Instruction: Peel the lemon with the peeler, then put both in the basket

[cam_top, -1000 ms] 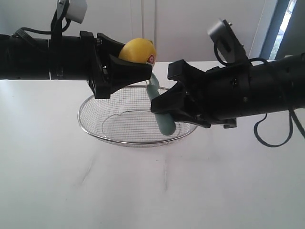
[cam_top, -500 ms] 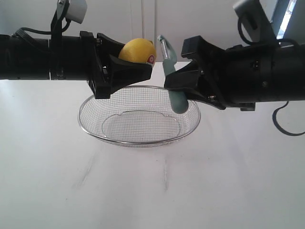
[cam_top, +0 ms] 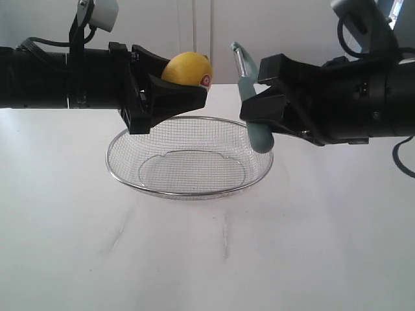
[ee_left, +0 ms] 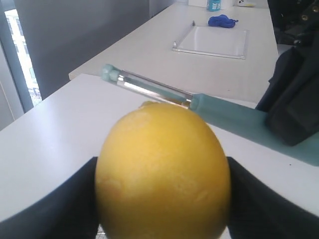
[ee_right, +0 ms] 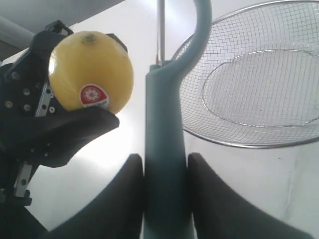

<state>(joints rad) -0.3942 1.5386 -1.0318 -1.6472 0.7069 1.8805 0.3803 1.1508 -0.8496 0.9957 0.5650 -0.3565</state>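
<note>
While left jaws clamp the lemon (cam_top: 185,67), right jaws pinch the peeler (ee_right: 164,149), handle partly hidden between them, basket (cam_top: 188,195) below.

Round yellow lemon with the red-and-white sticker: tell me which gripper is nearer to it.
Left. The left gripper is clamped on the round yellow lemon; the right gripper holds the pale teal plastic peeler beside it, not touching.

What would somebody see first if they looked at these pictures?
First comes the bright yellow lemon, pinched in the left tool up in the air over the basket's back edge. Next to it, the right tool holds the pale green peeler nearly upright, blade end up, with a gap between it and the lemon. The shiny wire basket sits empty on the white table below them.
</note>
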